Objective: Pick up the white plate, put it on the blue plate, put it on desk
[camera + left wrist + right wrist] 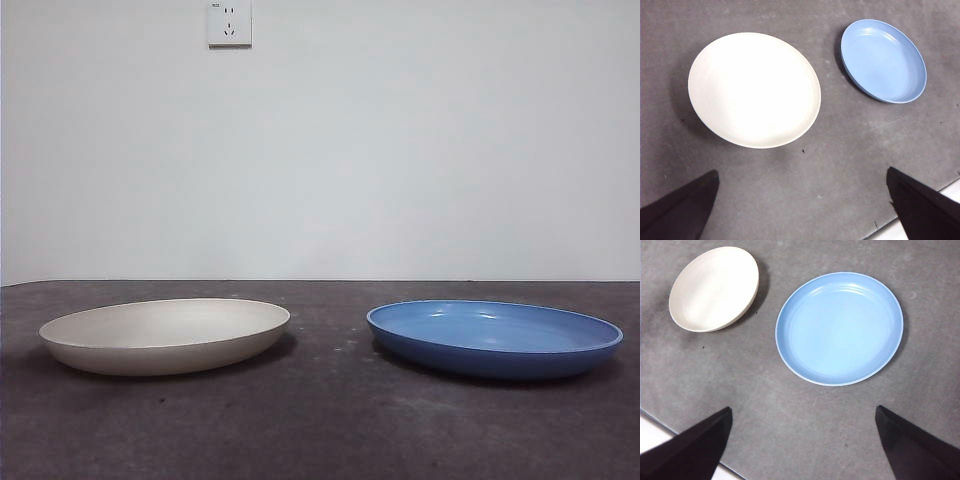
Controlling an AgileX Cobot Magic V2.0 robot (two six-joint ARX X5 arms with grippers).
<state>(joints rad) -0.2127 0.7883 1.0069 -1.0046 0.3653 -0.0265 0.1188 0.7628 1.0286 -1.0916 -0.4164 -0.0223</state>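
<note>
The white plate [165, 335] rests flat on the desk [320, 420] at the left of the front view. To its right, a gap away, sits the glossy blue plate [494, 338]. Neither arm shows in the front view. In the left wrist view, my left gripper [802, 205] hangs open high above the desk, with the white plate [754, 90] below and ahead of it and the blue plate [883, 60] farther off. My right gripper [802, 442] is open too, held high over the desk near the blue plate [839, 328], the white plate [713, 288] beyond it.
A pale wall with a power socket [229, 22] stands behind the desk. A white strip along the desk's edge shows in the left wrist view [925, 220] and in the right wrist view [652, 432].
</note>
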